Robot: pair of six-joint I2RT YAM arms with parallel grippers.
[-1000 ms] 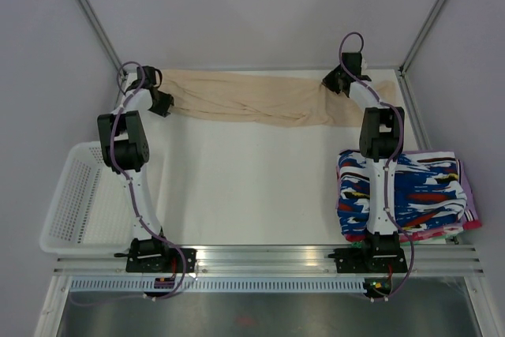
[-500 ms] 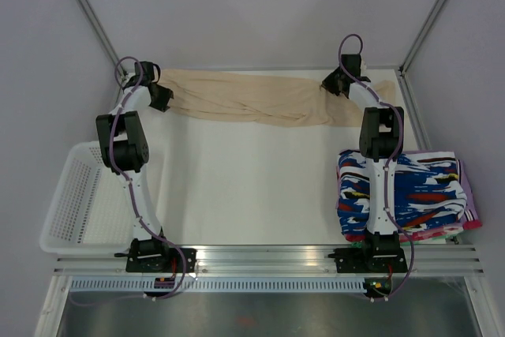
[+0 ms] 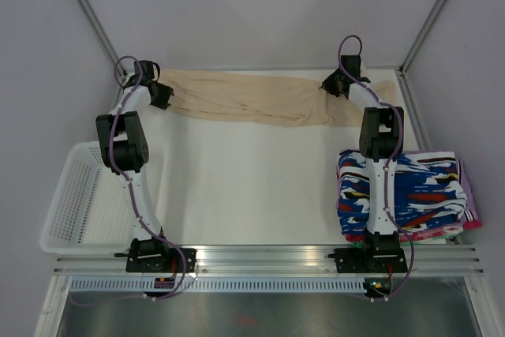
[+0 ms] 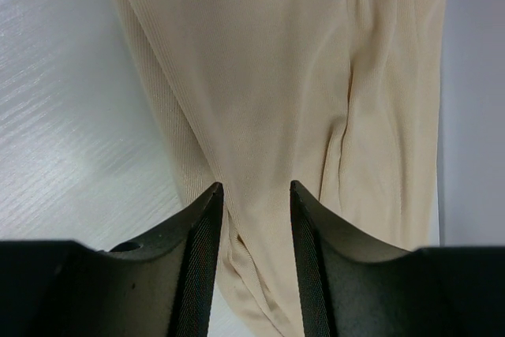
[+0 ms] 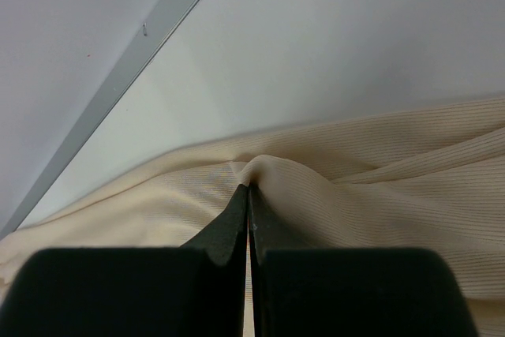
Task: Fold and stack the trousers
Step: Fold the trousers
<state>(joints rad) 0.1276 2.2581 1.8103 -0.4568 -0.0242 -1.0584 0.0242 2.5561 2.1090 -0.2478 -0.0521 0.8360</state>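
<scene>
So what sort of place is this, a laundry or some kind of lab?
Most likely a robotics test bench, not a laundry: a left arm and right arm bolted to a white table inside plain walls, with beige trousers laid out, a mesh basket and folded patterned garments beside.

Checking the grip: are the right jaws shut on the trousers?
Shut: the right gripper pinches a raised fold of the trousers, no gap showing.
</scene>
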